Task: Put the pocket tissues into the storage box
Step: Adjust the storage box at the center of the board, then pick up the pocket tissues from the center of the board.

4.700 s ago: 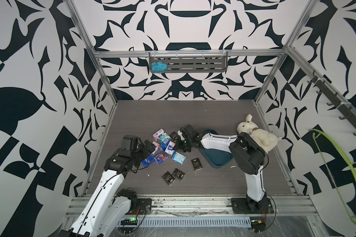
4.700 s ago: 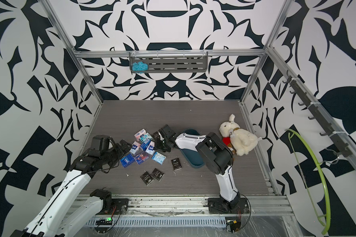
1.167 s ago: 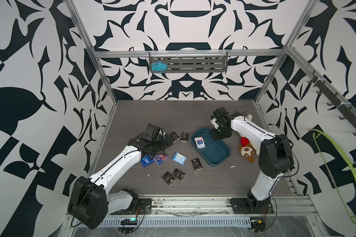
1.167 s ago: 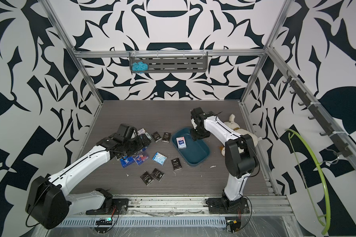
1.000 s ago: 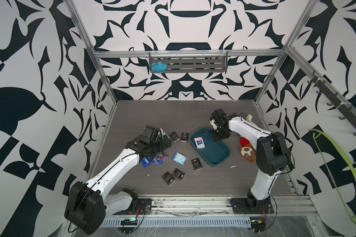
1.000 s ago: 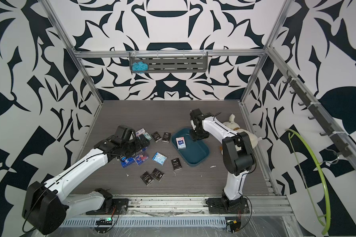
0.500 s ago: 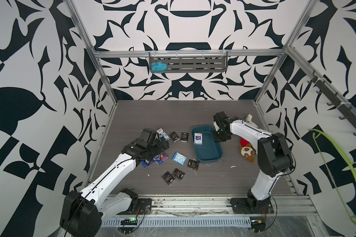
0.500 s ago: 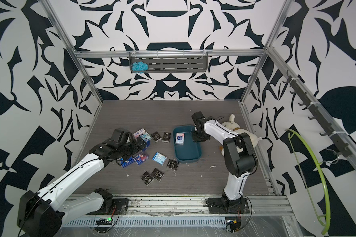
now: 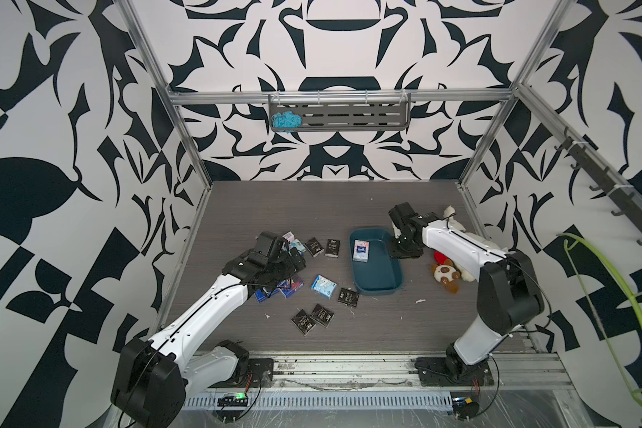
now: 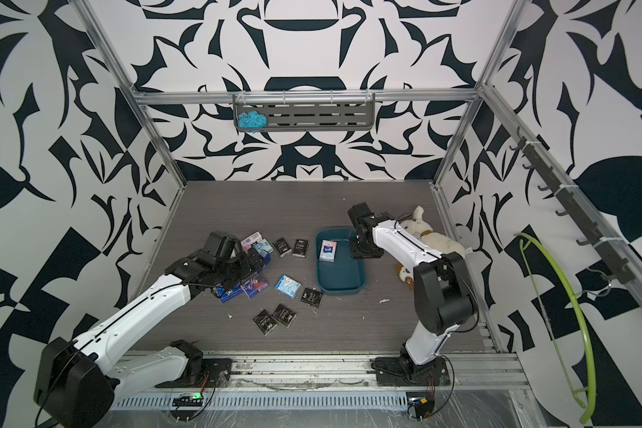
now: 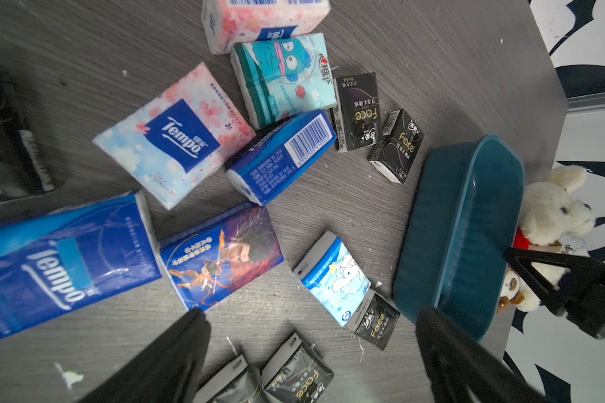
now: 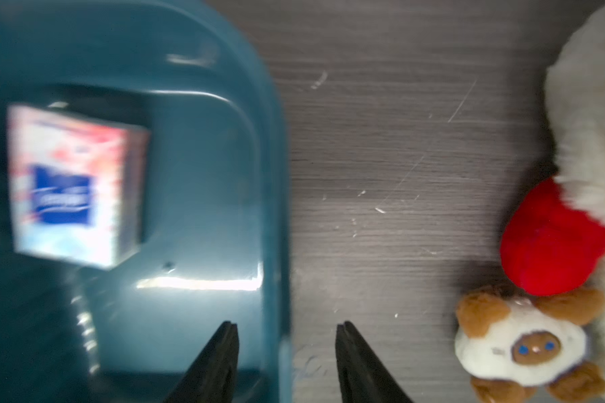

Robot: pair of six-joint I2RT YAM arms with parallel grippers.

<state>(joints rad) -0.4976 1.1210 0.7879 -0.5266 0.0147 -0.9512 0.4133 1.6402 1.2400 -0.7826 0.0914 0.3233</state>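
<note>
Swung round from the slant it had a second ago, the dark teal storage box (image 9: 380, 276) now lies nearly lengthwise front to back and closer to the loose packets; over the last half second it has hardly shifted. The right claw (image 12: 286, 322) stands at the box's far right corner with its jaws partly apart. They straddle the rim, one finger inside the tub and one over the bare surface (image 9: 312, 207), and they clamp nothing. Just inward from that claw a single pink-white Tempo packet (image 9: 360, 251) lies flat on the tub's floor. On the claw's outer side sit a white plush animal (image 12: 591, 104) with red at its neck and a small brown-and-white plush toy (image 12: 524, 345), both apart from the box. The left claw (image 11: 310, 310) hangs spread wide and empty above the scattered pocket tissues (image 11: 175, 139), all of them on the surface outside the box. Blue Tempo packets (image 9: 265, 294) lie beneath its arm. A light blue cartoon packet (image 9: 324, 286) lies between this claw and the box. One black Face packet (image 9: 348, 297) sits right against the box's near left corner. Two more black ones (image 9: 332, 247) lie side by side beyond the claw, and another black pair (image 9: 312, 318) rests nearer the front rail.
</note>
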